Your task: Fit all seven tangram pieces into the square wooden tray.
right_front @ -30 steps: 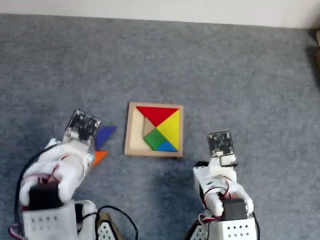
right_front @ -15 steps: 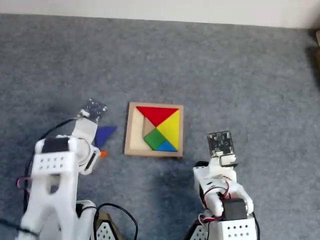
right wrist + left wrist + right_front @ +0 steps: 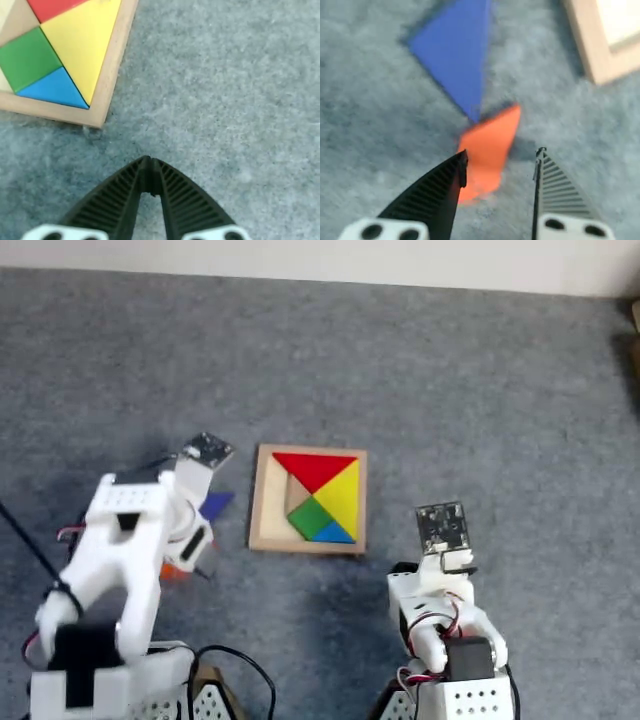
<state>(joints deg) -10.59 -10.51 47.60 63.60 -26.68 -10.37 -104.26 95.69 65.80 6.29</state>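
The orange piece [image 3: 487, 147] lies flat on the grey worktop [image 3: 450, 380], off the tray [image 3: 258, 525], on the side where the tray's floor looks pale. It looks like a thin, stiff, painted wooden tile with slanted sides. I judge it light and rigid, with a smooth face that offers little friction and only shallow edges to pinch. The best hold is probably across its two long parallel edges near the middle, with the fingers pressed low into the soft cover so they catch the edge and do not ride over the top. A grip near a corner would likely let it swivel.

One of its corners meets, or nearly meets, the point of the dark blue triangle [image 3: 455, 50]; I cannot tell whether they touch. That piece lies just beyond the orange piece, so a forward nudge could shift it.

The left hand [image 3: 500, 152] is spread open around the orange piece. One finger is over the piece's long edge and the other over the cover just beside it. How close it is to the surface is unclear.

In the tray sit red, yellow, green and light blue pieces, packed toward one side.

The right hand [image 3: 149, 170] is pressed shut on nothing, over bare cover near a tray corner.
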